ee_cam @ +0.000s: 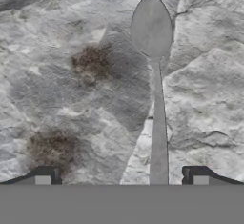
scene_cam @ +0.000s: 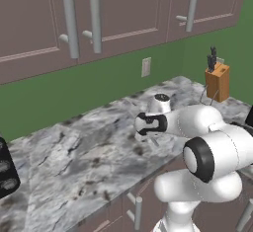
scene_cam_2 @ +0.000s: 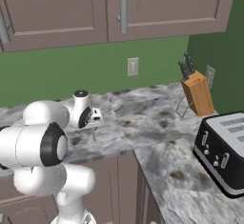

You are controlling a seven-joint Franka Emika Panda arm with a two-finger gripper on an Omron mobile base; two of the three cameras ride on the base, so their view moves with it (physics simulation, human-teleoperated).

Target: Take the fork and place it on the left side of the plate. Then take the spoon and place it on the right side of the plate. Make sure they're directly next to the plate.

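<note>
A grey metal spoon (ee_cam: 157, 99) lies flat on the marble counter (ee_cam: 71, 75). Its oval bowl (ee_cam: 151, 27) points away from the hand and its handle runs back toward my fingertips. My gripper (ee_cam: 121, 178) hangs open just above it, pointing down at the counter. The handle passes between the two dark fingertips (ee_cam: 45, 175), nearer the right one, and nothing is held. From the left base view the hand (scene_cam: 150, 125) hovers low over the middle of the counter. The fork and the plate are out of view.
A wooden knife block (scene_cam_2: 198, 94) stands in the far right corner against the green wall. A black toaster (scene_cam_2: 224, 151) sits on the right leg of the counter. Another dark appliance (scene_cam: 5, 169) is at the left edge. Cabinets hang overhead.
</note>
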